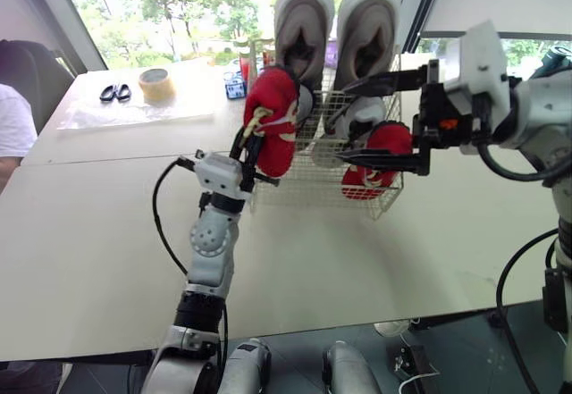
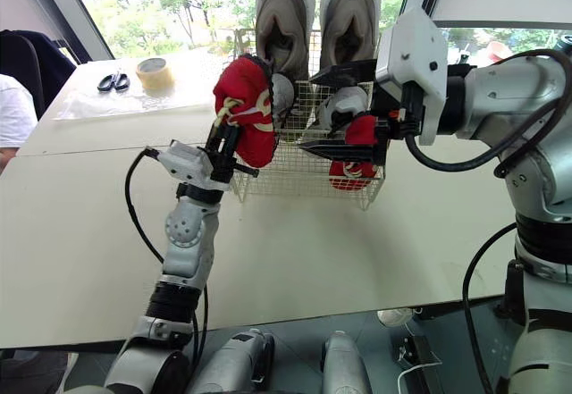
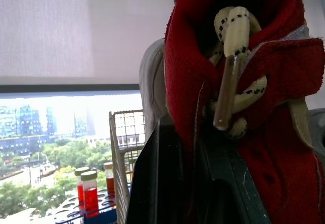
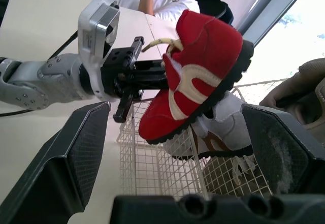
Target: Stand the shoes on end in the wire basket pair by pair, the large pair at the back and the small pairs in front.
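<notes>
**Red shoe held up at the basket's front left corner**

The left gripper [image 1: 253, 148] is reaching up from the cream table [image 1: 89, 233] with its two black fingers clamped shut on a small red suede shoe with cream laces [image 1: 273, 121], pinching it at the opening beside the laces. It is holding that shoe tilted in the air at the front left corner of the white wire basket [image 1: 308, 178], sole turned towards the basket, just in front of a small white shoe [image 4: 223, 127] that is standing inside. I cannot tell whether the two shoes are touching.

The right gripper [image 1: 347, 120] is hovering in front of the basket's right half with its fingers spread wide and holding nothing. Its lower finger is crossing in front of the second small red shoe [image 1: 365, 180], which is sitting in the front right of the basket. The large grey pair of shoes [image 1: 304, 32] is standing on end along the back, rising well above the rim.

Farther off on the table, black-handled scissors [image 1: 114, 93] and a roll of brown tape [image 1: 157, 84] are lying well apart from the basket, and a rack of red-filled vials [image 3: 90, 193] is standing behind it. A person's white sleeve [image 1: 13, 126] is showing at the table's left edge.
</notes>
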